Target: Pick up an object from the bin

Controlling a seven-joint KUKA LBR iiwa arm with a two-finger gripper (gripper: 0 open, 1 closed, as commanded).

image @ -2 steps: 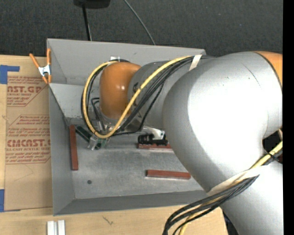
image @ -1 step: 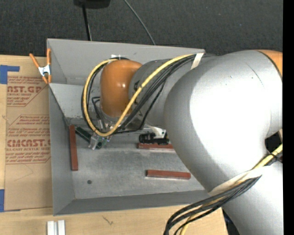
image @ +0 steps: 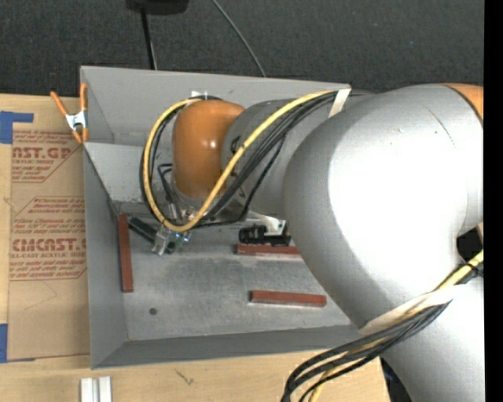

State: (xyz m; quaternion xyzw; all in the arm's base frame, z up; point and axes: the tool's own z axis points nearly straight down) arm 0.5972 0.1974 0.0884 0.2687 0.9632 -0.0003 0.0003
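From my remote station, I see a dark backdrop (image: 354,39), near black, stretching beyond the far wall of the grey bin (image: 102,259). A black object (image: 157,6) sits at the top edge; a black cable (image: 148,43) drops from it, and a thinner wire (image: 242,35) curves alongside. Light falls evenly, with soft shadow on the bin's floor.

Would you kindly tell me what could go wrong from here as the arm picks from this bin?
The gripper sits low near the bin's sloping wall, so it may bump it. The dark green object and the long brown stick lie close beside it and might be shoved rather than grasped. The yellow cable loops near the gripper and could snag.
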